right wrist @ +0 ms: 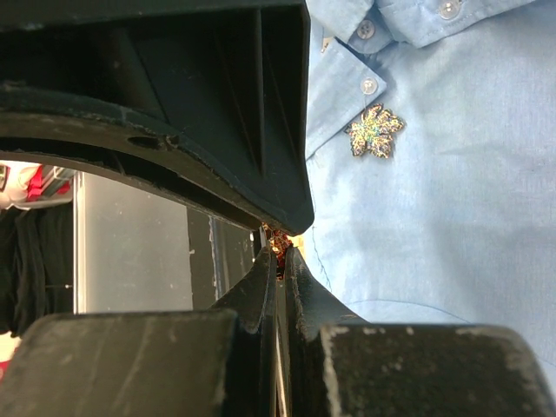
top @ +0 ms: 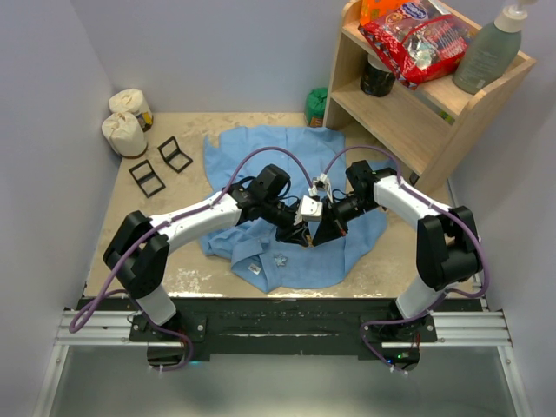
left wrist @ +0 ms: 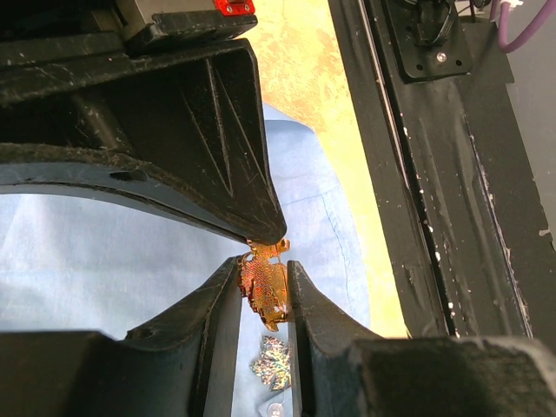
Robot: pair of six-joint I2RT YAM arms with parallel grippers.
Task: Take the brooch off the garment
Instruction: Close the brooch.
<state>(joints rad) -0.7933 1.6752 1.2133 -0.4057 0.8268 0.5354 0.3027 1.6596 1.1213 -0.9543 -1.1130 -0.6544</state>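
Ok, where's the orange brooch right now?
Centre of the left wrist view: the orange brooch is clamped in the left end effector over the light-blue shirt, the glittery leaf brooch just beside it.

Both arms reach inward over the light-blue shirt (top: pixel 234 148) spread on the tan table (top: pixel 187 278). The left gripper (top: pixel 301 234) and right gripper (top: pixel 322 233) meet tip to tip above the shirt's middle, and what sits between them is too small to tell. A pale speck (top: pixel 280 258), perhaps a brooch, lies on the cloth just beside them. A wooden shelf (top: pixel 408 130) stands at the back right.
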